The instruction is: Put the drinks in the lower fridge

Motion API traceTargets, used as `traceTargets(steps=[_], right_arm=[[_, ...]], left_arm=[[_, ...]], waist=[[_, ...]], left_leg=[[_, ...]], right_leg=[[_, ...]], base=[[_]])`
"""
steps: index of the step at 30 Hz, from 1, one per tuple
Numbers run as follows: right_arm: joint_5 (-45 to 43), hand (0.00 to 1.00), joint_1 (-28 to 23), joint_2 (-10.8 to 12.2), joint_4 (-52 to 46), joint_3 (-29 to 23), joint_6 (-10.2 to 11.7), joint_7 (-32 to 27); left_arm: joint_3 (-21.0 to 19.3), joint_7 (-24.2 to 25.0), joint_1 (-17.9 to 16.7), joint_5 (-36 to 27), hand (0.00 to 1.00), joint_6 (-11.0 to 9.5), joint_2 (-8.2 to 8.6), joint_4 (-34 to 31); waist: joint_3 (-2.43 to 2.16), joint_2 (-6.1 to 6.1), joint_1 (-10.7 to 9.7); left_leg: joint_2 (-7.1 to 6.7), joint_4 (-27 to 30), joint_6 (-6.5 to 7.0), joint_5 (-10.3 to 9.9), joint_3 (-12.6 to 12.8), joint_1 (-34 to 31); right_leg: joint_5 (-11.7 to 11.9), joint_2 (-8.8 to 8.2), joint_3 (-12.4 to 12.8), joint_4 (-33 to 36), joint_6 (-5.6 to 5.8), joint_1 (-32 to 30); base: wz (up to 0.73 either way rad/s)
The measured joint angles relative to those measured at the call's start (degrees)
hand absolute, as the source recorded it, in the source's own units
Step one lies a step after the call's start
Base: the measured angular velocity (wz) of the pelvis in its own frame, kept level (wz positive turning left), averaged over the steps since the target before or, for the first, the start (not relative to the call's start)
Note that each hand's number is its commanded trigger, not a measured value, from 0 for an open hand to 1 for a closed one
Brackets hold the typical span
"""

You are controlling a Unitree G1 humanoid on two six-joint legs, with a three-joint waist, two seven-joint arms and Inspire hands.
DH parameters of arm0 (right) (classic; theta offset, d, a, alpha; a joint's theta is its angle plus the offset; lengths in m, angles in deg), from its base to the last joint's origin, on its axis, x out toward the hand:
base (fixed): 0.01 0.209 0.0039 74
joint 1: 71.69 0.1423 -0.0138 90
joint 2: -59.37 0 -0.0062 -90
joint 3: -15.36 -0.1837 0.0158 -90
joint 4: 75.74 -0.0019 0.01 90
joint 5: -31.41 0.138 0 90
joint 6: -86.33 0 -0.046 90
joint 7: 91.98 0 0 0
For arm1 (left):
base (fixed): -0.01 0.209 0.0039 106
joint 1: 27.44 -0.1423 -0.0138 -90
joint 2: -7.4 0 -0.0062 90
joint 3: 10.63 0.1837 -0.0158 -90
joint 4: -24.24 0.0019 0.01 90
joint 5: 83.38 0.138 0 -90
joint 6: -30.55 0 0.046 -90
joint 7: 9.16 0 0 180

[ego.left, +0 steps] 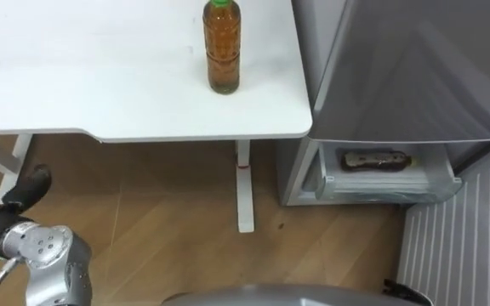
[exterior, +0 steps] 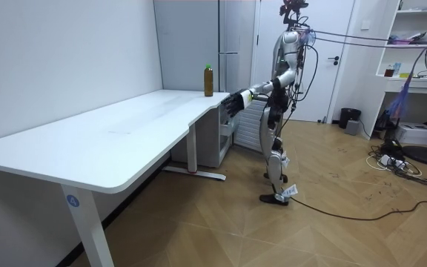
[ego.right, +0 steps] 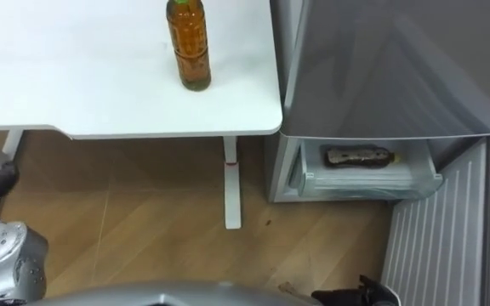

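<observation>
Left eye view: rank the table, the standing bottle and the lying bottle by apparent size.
1. Table
2. Standing bottle
3. Lying bottle
The lying one is farther from the camera, so the two bottles may really match.

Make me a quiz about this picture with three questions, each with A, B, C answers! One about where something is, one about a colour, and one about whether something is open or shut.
1. Where does the upright bottle stand?
A. on a chair
B. on the white table
C. on a sofa

2. What colour is its cap?
A. green
B. red
C. blue

3. How is the lower fridge drawer?
A. pushed shut
B. pulled out, with a lying bottle inside
C. pulled out, with nothing inside

Answers:
1 B: the upright bottle stands on the white table, near its edge by the fridge.
2 A: the cap on top of the brown drink is green.
3 B: the lower fridge drawer sticks out below the table's corner, and a dark bottle lies on its side in it.
</observation>
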Motion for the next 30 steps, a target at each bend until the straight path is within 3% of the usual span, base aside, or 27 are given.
traceTargets(steps=[3, 9, 13, 20, 30], right_arm=[[-0.3, 0.00, -0.4, 0.0, 0.3, -0.1, 0.0, 0.0], [-0.5, 0.00, -0.4, 0.0, 0.6, -0.1, 0.5, 0.8], [-0.6, 0.00, -0.3, 0.0, 0.8, -0.1, 1.0, 1.3], [-0.4, 0.00, 0.0, 0.0, 0.7, 0.0, 2.2, 2.4], [-0.3, 0.00, 0.8, 0.3, 1.5, 0.0, 2.6, 1.8]], left_arm=[[0.0, -0.2, 0.0, 0.3, 0.00, -0.2, -0.26, -8.7], [0.1, 2.2, 0.2, 1.3, 0.00, -0.9, -0.66, -17.9], [1.1, 4.0, 0.4, 1.4, 0.00, -1.0, -0.67, -19.1], [6.1, 10.0, 3.3, 5.8, 0.00, -1.0, -0.66, -19.2], [12.4, 19.0, 6.0, 9.6, 0.00, -0.9, -1.15, -20.0]], waist=[[0.03, -0.06, 0.0], [0.03, -0.09, -0.4], [0.10, -0.05, -0.8], [0.91, -0.21, -1.9], [0.77, -0.47, -4.4]], left_leg=[[-0.05, 0.0, 0.01, 0.0, 0.0, 0.1], [-0.09, 0.2, 0.01, 0.0, 0.0, 0.2], [-0.12, 0.4, 0.01, 0.0, -0.2, 0.1], [-0.20, 0.5, 0.01, 0.0, -0.8, -0.9], [-0.21, 0.5, 0.01, 0.0, 0.0, -1.8]], right_leg=[[0.0, 0.00, 0.1, -0.2, -0.03, 0.5], [0.0, 0.00, 0.3, -0.4, 0.01, 0.7], [0.0, -0.01, 0.1, -0.7, 0.01, 0.7], [0.0, -0.01, -0.4, -1.2, 0.01, 0.5], [0.0, -0.01, 0.1, -1.1, 0.01, -0.5]], base=[[0.01], [-0.01], [0.02], [0.04], [-0.02]])
